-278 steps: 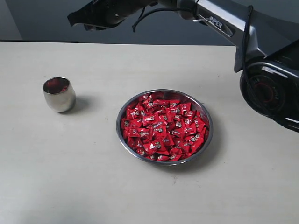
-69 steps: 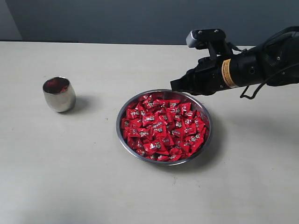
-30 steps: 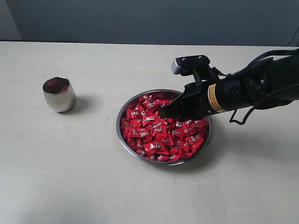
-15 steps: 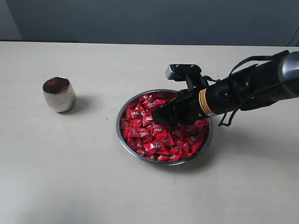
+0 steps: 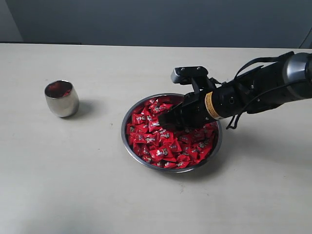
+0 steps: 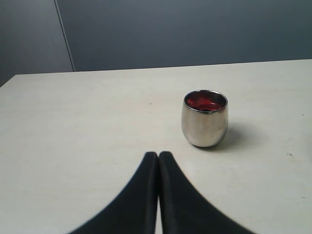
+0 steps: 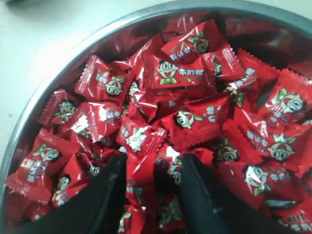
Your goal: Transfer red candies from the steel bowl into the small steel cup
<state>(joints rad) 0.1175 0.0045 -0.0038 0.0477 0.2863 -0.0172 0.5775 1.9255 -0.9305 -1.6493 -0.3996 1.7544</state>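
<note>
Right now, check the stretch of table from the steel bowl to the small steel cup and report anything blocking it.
Nothing visible blocks it: the table lies bare between the steel bowl and the small steel cup. The right gripper is down among the red candies, jaws open.

Red candies: every wrapper bore printed cartoon boy's face with short row of white Chinese characters beside it. On sharpest piece in right wrist view, characters looked like 牛奶糖, reading not certain. Exterior view, centre right of frame: orange-yellow label band ringed right arm; its print was too small to read.
</note>
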